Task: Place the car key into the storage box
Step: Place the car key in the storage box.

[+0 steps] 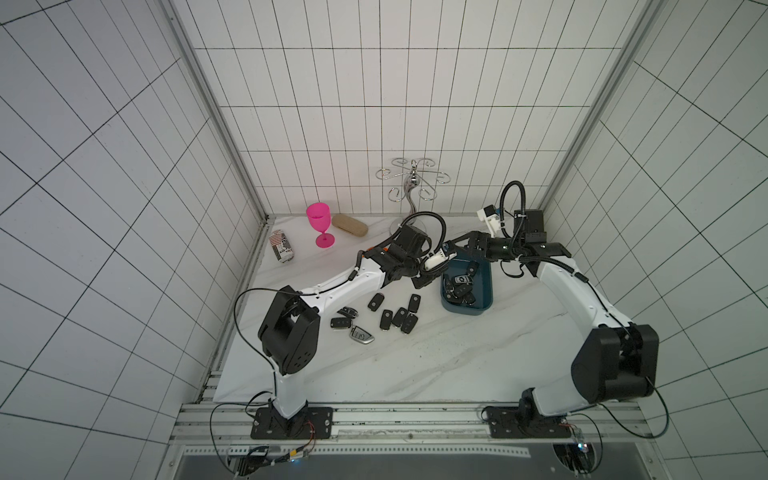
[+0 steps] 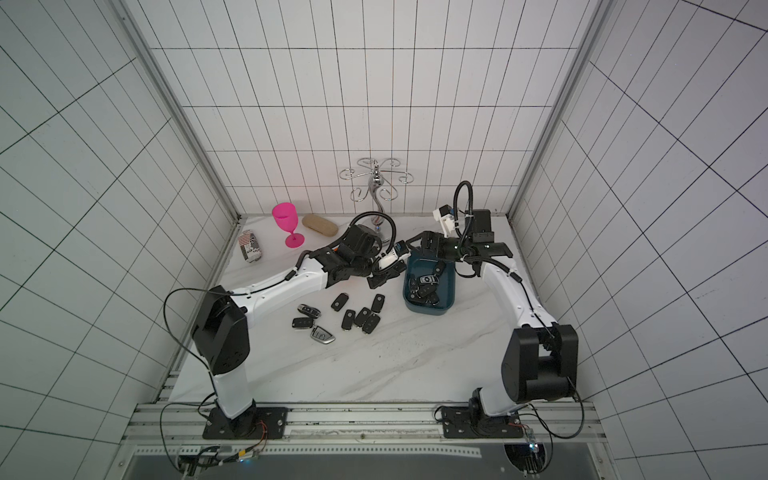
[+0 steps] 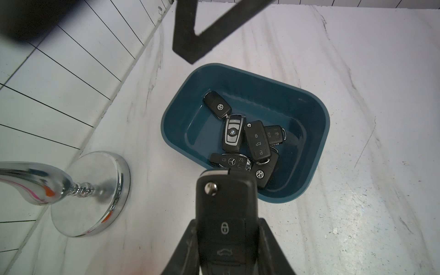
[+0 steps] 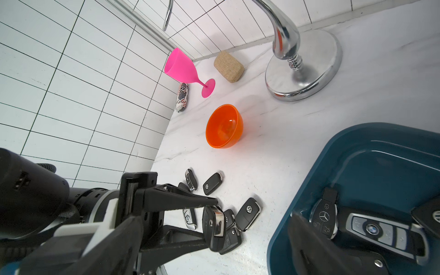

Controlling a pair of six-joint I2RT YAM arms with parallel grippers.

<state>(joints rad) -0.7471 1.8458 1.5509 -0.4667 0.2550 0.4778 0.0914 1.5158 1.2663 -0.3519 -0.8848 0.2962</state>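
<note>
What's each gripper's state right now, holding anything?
Left gripper: closed on a black car key.
Right gripper: open, holding nothing.

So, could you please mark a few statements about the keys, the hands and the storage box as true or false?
1. The left hand grips a black car key. True.
2. The right hand is shut on a key. False: it is open and empty.
3. The storage box is empty. False: several keys lie in it.
4. The pink goblet stands upright. True.
5. On the table lie loose keys. True.
</note>
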